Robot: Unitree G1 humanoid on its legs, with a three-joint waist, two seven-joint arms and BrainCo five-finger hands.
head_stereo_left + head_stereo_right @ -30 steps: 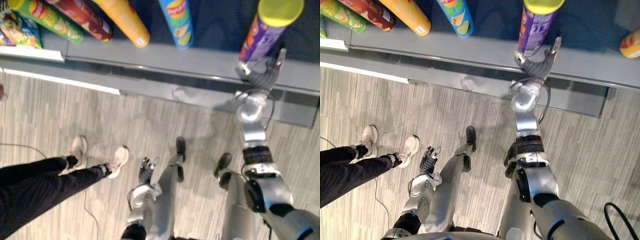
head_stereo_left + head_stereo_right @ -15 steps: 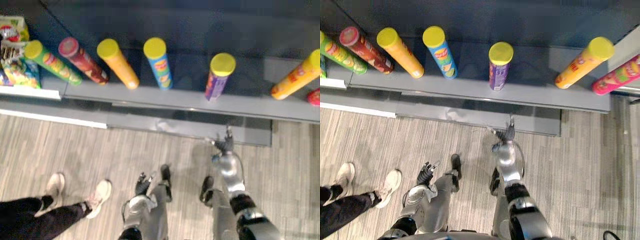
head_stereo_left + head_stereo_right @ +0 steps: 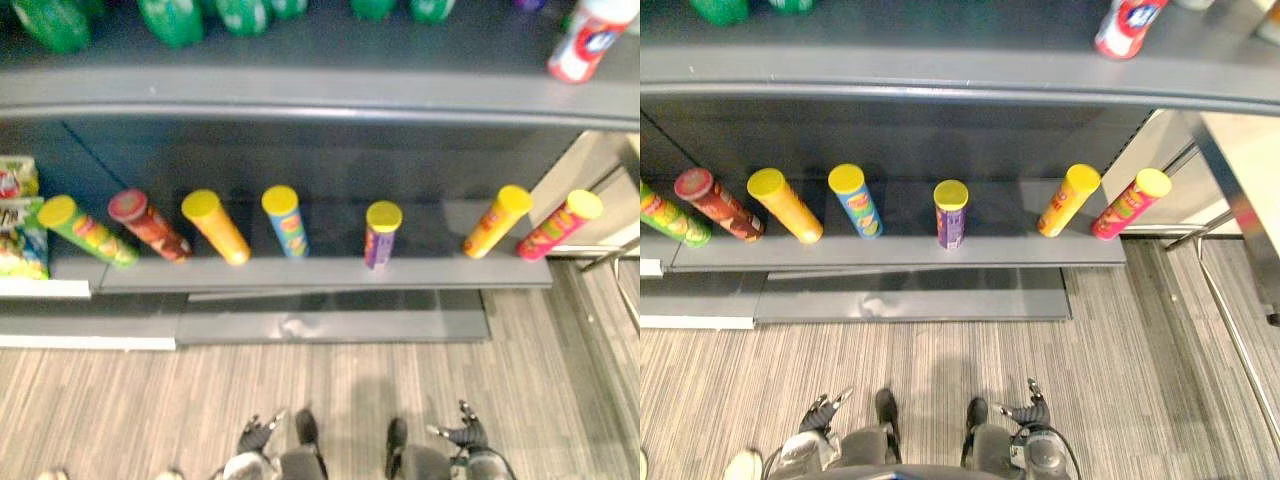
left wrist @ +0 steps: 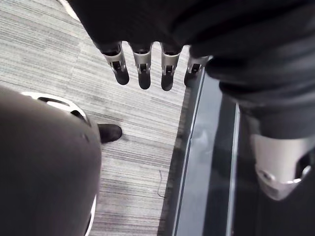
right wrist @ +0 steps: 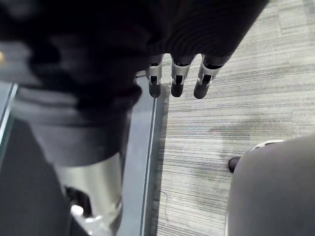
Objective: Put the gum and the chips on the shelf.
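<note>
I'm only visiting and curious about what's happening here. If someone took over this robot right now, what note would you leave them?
Left robot hand: open, empty, well above the floor.
Right robot hand: open, empty, also well above the floor.
Chips: a row of cans stands on the lower shelf, well away from both hands.
Gum: I cannot spot it on the shelf or in either hand.
Done: the chips look shelved.
Left: find the gum and shelve it, unless it is already there.
</note>
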